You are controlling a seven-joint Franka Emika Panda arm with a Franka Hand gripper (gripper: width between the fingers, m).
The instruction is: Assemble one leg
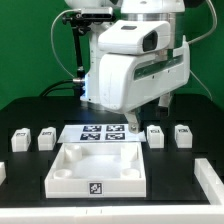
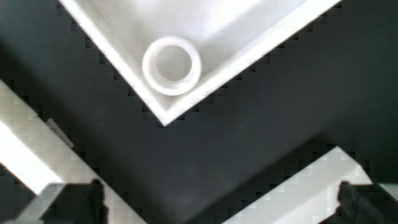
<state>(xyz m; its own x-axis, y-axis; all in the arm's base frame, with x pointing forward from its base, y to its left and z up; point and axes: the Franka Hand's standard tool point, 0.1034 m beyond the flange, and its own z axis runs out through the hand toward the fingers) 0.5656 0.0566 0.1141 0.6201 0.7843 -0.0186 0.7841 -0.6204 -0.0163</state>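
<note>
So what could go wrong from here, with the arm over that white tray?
The gripper is open and empty over the corner of the panel, not over a leg; it might grab the wrong part. The legs sit in close pairs, so taking one could knock its neighbour. The round socket is small; a tilted leg might miss it.

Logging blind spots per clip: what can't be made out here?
Exterior view: the arm hides the right end of the marker board's far edge.
Exterior view: the leg tags are too small to read; a white piece is cut off at the exterior view's right edge.
Wrist view: only one panel corner shows; the hand is blurred and cut off by the frame edge.
</note>
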